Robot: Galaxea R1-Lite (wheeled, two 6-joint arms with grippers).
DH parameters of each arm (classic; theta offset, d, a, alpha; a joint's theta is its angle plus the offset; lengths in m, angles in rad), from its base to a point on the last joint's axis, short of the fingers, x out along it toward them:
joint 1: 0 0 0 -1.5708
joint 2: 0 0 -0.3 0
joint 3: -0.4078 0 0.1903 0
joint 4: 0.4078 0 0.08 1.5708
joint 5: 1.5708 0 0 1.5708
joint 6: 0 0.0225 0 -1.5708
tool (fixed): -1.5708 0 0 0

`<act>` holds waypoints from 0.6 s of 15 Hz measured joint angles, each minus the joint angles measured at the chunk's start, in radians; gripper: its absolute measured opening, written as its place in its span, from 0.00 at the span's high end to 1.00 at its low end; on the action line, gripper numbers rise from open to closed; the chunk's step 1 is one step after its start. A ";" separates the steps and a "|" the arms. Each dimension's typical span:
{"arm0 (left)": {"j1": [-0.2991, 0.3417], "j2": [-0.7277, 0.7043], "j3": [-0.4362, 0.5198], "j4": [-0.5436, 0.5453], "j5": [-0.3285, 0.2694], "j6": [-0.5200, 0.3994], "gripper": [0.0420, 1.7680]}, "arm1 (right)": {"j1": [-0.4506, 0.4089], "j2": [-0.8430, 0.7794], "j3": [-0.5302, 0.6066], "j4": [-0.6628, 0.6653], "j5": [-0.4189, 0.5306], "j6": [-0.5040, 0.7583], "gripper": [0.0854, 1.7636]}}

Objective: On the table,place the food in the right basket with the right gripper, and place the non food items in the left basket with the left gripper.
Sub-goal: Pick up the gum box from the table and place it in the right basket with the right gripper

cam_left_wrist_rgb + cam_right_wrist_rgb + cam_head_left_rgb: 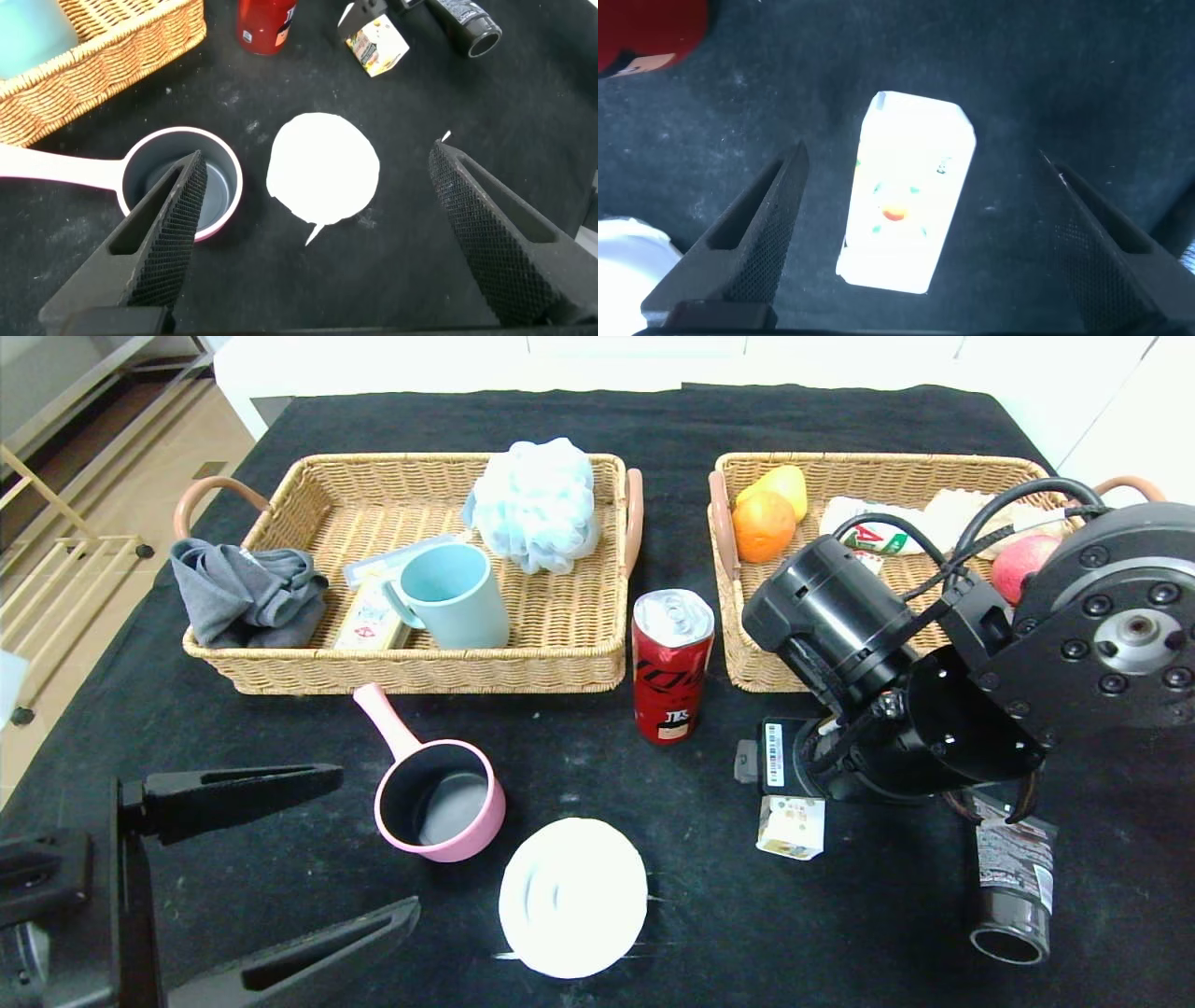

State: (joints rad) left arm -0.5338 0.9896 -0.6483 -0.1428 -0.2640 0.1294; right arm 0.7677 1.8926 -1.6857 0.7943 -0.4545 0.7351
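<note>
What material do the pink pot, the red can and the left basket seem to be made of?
Pink pot: looks like smooth plastic or coated metal, matte pink outside, dark inside; hard to tell which.
Red can: probably thin metal, with a shiny silver pull-tab top.
Left basket: woven tan wicker or rattan, weave plainly visible.

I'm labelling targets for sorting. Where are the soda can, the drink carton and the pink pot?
soda can (672, 672): head view, red side wall.
drink carton (906, 191): right wrist view, middle of its top face.
pink pot (441, 800): head view, inside of the bowl.
</note>
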 joint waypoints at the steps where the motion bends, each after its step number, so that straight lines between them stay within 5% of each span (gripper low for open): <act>1: 0.000 0.000 0.000 0.000 0.000 0.000 0.03 | -0.003 0.006 0.000 0.000 0.001 0.005 0.04; 9: 0.000 -0.003 0.002 0.000 -0.001 0.003 0.03 | -0.004 0.032 -0.003 0.000 0.001 0.024 0.04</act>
State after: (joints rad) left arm -0.5338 0.9866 -0.6460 -0.1428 -0.2651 0.1326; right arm 0.7634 1.9247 -1.6889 0.7947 -0.4530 0.7596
